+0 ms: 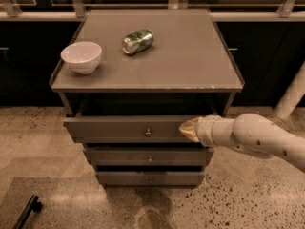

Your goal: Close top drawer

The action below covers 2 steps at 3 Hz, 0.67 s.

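Note:
The top drawer (124, 128) is a wide grey-brown drawer with a small round metal knob (148, 132) at its centre. It stands partly pulled out of the cabinet, with a dark gap above its front. My gripper (187, 129) comes in from the right on a white arm and its tan tip rests against the right part of the drawer front, right of the knob.
A white bowl (81, 57) and a green can (137, 41) lying on its side sit on the cabinet top (190, 66). The middle drawer (147, 157) and the lowest drawer (150, 178) are below. A black object (26, 213) lies on the floor at lower left.

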Available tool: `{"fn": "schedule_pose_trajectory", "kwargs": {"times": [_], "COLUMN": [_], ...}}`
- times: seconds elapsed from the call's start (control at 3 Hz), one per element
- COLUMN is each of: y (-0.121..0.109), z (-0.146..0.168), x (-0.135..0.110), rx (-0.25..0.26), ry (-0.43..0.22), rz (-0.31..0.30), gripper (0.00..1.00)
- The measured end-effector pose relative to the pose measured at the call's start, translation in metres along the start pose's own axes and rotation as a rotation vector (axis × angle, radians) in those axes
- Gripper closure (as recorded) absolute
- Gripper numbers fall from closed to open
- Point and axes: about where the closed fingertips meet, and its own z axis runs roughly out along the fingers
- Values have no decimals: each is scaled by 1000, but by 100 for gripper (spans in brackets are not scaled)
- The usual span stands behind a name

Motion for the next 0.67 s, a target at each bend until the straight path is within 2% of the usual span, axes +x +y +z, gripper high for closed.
{"fn": "schedule_pose_trajectory", "kwargs": {"times": [0.33, 0.67], "y": [-22, -22], "z": [5, 5], "x": [-14, -14], "rx": [55, 55], "ry": [-4, -4], "rz": [-14, -14], "gripper": [100, 100]}}
